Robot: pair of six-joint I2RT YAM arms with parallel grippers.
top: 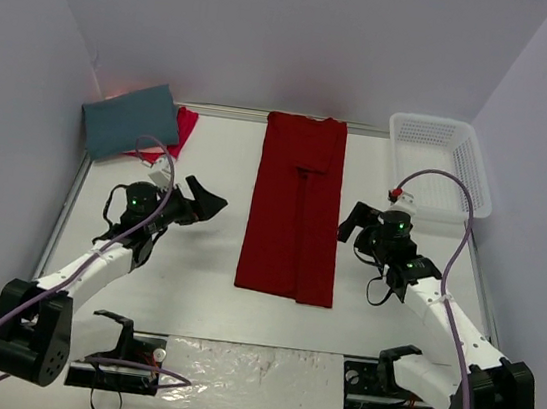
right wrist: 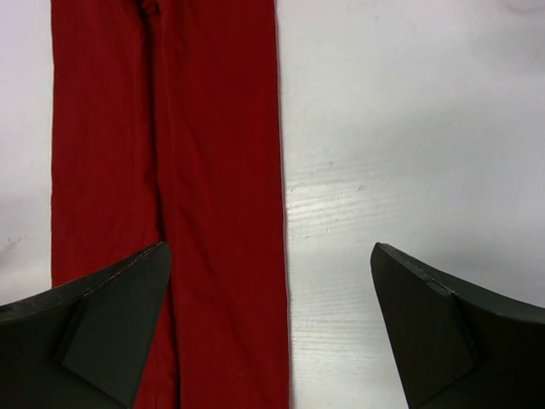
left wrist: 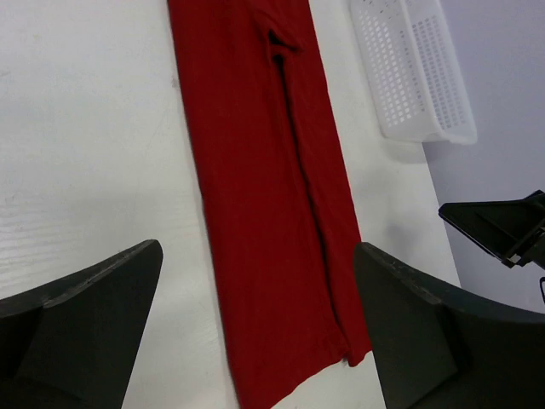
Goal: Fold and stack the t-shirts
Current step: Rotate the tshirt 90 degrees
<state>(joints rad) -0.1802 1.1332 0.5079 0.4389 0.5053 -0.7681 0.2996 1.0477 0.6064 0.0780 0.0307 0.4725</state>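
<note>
On your tabletop (top: 192, 285), the deep red t-shirt (top: 295, 207) lies mid-frame as a long strip running top to bottom, collar at the top. At upper left the slate-teal t-shirt (top: 128, 120) lies folded, with the pinkish-red t-shirt (top: 185, 124) showing at its right edge. Your left pincer (top: 208, 201) and right pincer (top: 352, 223) flank the strip, both spread and empty.

t-shirts 3: deep red (top: 295, 207), teal (top: 130, 121), pinkish-red (top: 185, 124) (apparently) | basket (top: 476, 171) 1 | hands 2: left hand (top: 205, 201), right hand (top: 356, 222)

The deep red t-shirt (top: 295, 207) lies flat, folded into one long thin strip, between the left gripper (top: 206, 199) and the right gripper (top: 354, 225), and touches neither. The slate-teal t-shirt (top: 131, 120) sits folded up, farther back and to the left of the left gripper. It lies on top of the pinkish-red t-shirt (top: 184, 130), which peeks out on its right side.
</note>
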